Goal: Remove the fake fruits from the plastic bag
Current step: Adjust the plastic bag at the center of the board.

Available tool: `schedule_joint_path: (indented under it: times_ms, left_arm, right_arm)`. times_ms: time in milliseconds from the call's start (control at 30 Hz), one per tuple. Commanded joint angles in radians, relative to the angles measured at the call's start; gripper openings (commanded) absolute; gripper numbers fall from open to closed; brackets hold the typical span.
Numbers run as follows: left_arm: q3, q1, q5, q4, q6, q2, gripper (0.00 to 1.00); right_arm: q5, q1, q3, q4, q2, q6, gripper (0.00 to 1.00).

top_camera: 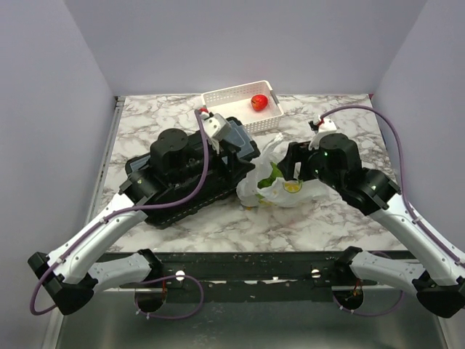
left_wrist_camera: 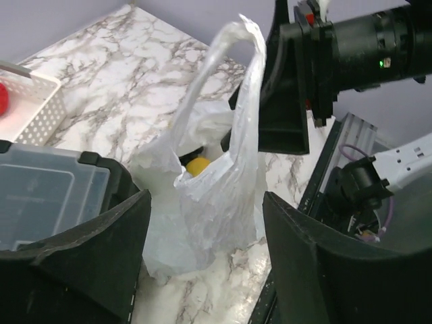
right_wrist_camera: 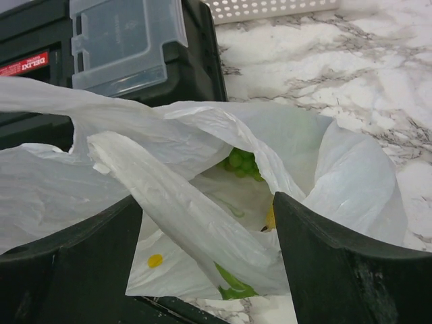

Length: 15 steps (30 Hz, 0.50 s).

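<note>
A: Bag [top_camera: 275, 183] position?
B: On table [top_camera: 349, 218], just beside toolbox [right_wrist_camera: 202, 74]. Yellow fruit [left_wrist_camera: 198, 166] and grapes [right_wrist_camera: 241, 163] inside.
A: Jaws?
B: Left gripper [left_wrist_camera: 206, 199] spread. Right gripper [right_wrist_camera: 206, 202] spread (bag between, not pinched).

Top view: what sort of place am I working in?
Probably a staged robot test cell, not a home: plain walls box in a marble-print table, and the left arm and right arm are bolted at its near edge.
</note>
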Motion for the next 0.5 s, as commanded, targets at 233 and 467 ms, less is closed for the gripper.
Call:
schedule_joint_path:
  times_ms: [233,467]
  left_arm:
    - [0.335,-0.094,-0.125,-0.226,0.053,0.218,0.81]
    - [0.382,-0.141,-0.177,-0.179,0.059,0.268,0.89]
  right_arm:
    - [0.072,-0.003,0.085,0.061,0.086,-0.125,0.86]
    - [-0.013,-0.003,0.028,0.130,0.047,-0.122,0.80]
